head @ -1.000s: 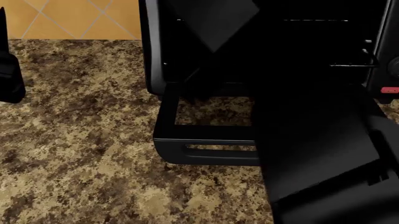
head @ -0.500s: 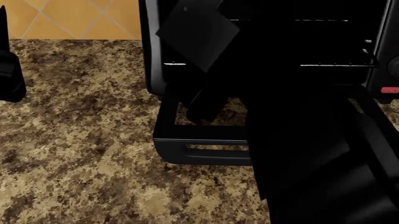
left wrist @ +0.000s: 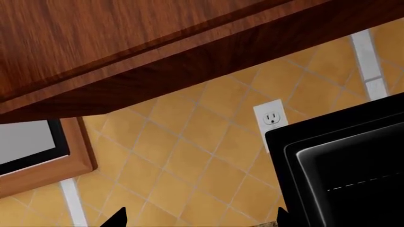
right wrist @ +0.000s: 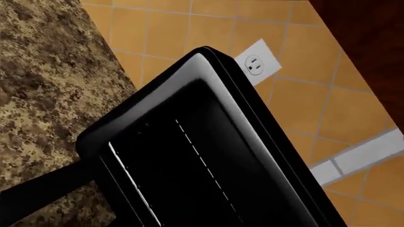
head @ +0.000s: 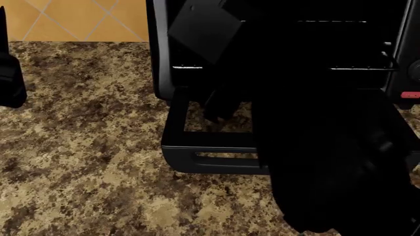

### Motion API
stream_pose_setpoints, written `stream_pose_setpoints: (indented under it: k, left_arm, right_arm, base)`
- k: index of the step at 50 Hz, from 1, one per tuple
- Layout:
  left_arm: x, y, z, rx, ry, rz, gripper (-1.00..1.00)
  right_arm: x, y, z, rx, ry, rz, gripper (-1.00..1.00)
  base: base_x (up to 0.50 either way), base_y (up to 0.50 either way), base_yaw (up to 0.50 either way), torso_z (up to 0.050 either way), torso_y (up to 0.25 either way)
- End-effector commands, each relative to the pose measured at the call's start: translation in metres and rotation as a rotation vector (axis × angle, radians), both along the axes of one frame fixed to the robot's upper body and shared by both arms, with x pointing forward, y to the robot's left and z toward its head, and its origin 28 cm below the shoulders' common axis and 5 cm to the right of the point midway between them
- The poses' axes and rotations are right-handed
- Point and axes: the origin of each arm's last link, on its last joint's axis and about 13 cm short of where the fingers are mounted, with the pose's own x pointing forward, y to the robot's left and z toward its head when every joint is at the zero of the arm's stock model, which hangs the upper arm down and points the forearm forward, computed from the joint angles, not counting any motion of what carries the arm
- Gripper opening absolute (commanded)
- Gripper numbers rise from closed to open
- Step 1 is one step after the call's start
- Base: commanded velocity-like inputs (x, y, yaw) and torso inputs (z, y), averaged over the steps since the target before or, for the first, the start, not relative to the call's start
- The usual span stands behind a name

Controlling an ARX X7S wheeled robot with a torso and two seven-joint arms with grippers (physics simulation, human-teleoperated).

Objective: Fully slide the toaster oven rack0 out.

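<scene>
The black toaster oven (head: pixel 159 54) stands at the back of the counter with its door (head: pixel 210 147) dropped flat. The rack0 shows as a thin silvery front bar (head: pixel 361 68) at the cavity mouth, mostly hidden behind my right arm. It also shows in the right wrist view (right wrist: pixel 129 179). My right gripper (head: pixel 220 109) hangs dark over the door's window, just in front of the cavity. Its jaws are lost in black, so open or shut is unclear. My left gripper (head: pixel 10 81) is far left of the oven, with fingertips (left wrist: pixel 117 218) wide apart and empty.
A speckled brown granite counter (head: pixel 85 162) surrounds the oven. A tiled orange backsplash with an outlet (left wrist: pixel 270 118) runs behind it, under a wooden cabinet (left wrist: pixel 126 42). The oven's red button (head: pixel 410 95) is at its right side. My right arm (head: pixel 328 162) covers the door's right half.
My right arm has swung left and lower across the oven mouth, and the fingers now hang over the door's window. The rack's front bar now shows at the left side too.
</scene>
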Motion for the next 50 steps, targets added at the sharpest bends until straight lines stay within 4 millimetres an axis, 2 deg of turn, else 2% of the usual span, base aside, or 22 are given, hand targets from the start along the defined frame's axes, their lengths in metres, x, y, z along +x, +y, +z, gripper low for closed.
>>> stream_pose_setpoints:
  k: [1,18,25,37,50]
  left_arm:
    - [-0.001,0.001,-0.001,0.020,-0.003,0.003,1.00]
    - [-0.003,0.000,0.000,0.016,-0.005,0.007,1.00]
    - [-0.002,0.001,-0.001,0.016,-0.005,0.007,1.00]
    - [-0.003,0.002,-0.001,0.009,-0.013,0.005,1.00]
    - [0.000,0.002,-0.001,0.013,-0.007,0.009,1.00]
  right_arm:
    - [0.013,0.001,-0.004,-0.044,0.025,-0.014,1.00]
    - [0.027,0.008,-0.006,-0.142,0.009,-0.009,1.00]
    - [0.034,0.013,-0.013,-0.168,0.012,-0.006,1.00]
    - [0.035,0.015,-0.023,-0.202,0.046,0.009,1.00]
    - [0.058,0.015,-0.035,-0.226,0.046,-0.020,1.00]
  base:
    - [0.00,0.00,0.00,0.000,0.000]
    - [0.00,0.00,0.00,0.000,0.000]
    - [0.00,0.00,0.00,0.000,0.000]
    - [0.00,0.00,0.00,0.000,0.000]
    - [0.00,0.00,0.00,0.000,0.000]
